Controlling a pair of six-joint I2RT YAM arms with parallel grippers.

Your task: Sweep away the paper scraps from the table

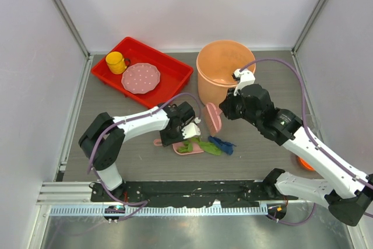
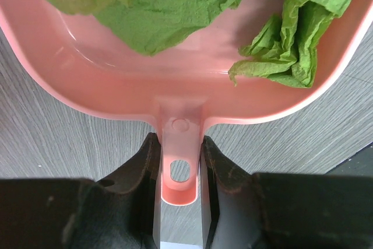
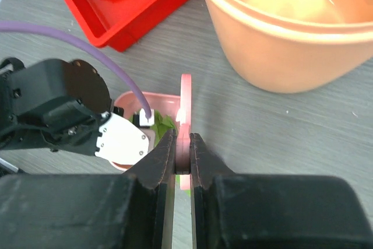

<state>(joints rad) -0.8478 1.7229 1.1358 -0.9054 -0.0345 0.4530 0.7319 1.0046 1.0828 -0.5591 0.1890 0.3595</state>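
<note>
The left gripper [image 2: 179, 141] pinches the pink dustpan [image 2: 116, 83]. Inside lie green paper scraps [image 2: 175, 4]. The table [image 2: 52, 138] below is grey.

Left arm [image 1: 140, 123] and right arm [image 1: 312, 143]: white shells, black joints, purple cables [image 1: 303, 94]. Left gripper [image 2: 178, 139] matte black, with a white, apparently screw-fastened wrist plate [image 3: 122, 138].

— Left side?
— My left arm [image 1: 137, 122] reaches low toward centre, with the left gripper [image 2: 179, 144] clamped on the dustpan [image 2: 175, 94] handle.
— Right?
— My right arm [image 1: 291, 132] angles inward, and the right gripper [image 3: 182, 144] is pinching the brush [image 3: 186, 94].
</note>
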